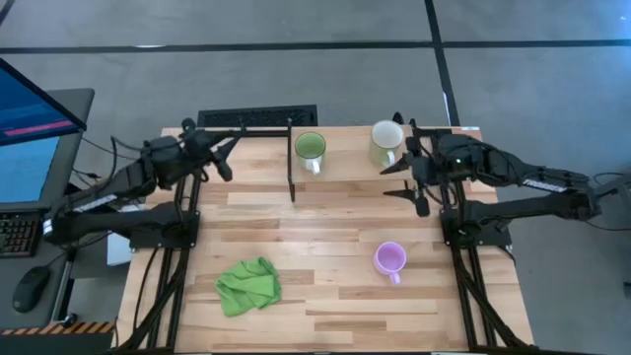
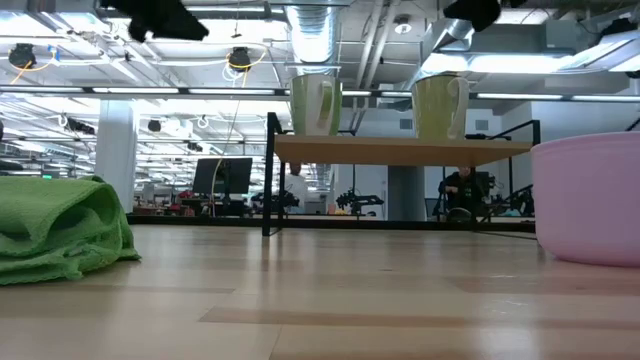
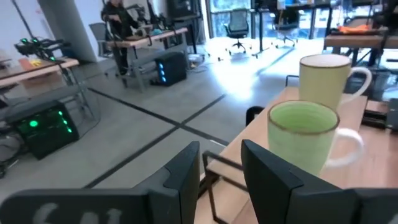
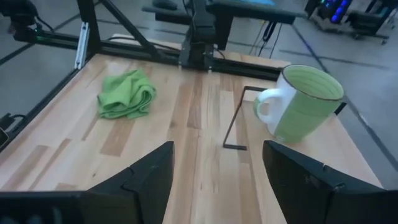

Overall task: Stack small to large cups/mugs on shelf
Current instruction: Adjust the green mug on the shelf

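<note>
The shelf stands at the table's far middle on black legs. On it, upright and side by side, stand the green mug with its white handle and the cream mug. The purple mug stands upright on the tabletop near the right side. My left gripper hovers left of the shelf, open, with nothing between its fingers. My right gripper hovers at the shelf's right end beside the cream mug, partly open and holding nothing.
A crumpled green cloth lies on the tabletop near the front left. The shelf's black legs stand between the left arm and the mugs. Bare wood lies at the table's middle and front right around the purple mug.
</note>
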Robot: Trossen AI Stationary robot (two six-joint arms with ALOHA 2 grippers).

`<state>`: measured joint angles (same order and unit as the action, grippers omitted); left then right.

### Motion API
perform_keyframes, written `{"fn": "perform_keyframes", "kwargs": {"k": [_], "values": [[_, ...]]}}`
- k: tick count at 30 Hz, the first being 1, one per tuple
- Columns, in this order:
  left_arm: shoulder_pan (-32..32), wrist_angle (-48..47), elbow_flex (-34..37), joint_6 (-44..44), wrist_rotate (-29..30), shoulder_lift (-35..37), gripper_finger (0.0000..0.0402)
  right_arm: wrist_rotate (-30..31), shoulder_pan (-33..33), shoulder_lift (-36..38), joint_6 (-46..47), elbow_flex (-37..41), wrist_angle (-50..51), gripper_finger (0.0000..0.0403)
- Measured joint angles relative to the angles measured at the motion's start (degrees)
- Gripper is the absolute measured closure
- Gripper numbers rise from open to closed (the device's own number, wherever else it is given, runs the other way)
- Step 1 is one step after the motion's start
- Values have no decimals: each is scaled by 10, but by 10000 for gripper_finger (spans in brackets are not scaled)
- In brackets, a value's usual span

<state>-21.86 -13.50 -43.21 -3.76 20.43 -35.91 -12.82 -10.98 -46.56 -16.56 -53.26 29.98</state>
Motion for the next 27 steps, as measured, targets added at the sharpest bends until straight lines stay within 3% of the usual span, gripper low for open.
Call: {"fn": "perform_keyframes", "kwargs": {"k": [4, 11, 27], "values": [[1, 23, 62, 0, 22, 57, 291, 0, 0, -60, 0, -62, 33, 135], [0, 22, 109, 20, 25, 120, 291, 11, -6, -168, 2, -181, 105, 135], [0, 25, 153, 21, 39, 136, 291, 15, -96, -391, 74, -504, 322, 135]]}}
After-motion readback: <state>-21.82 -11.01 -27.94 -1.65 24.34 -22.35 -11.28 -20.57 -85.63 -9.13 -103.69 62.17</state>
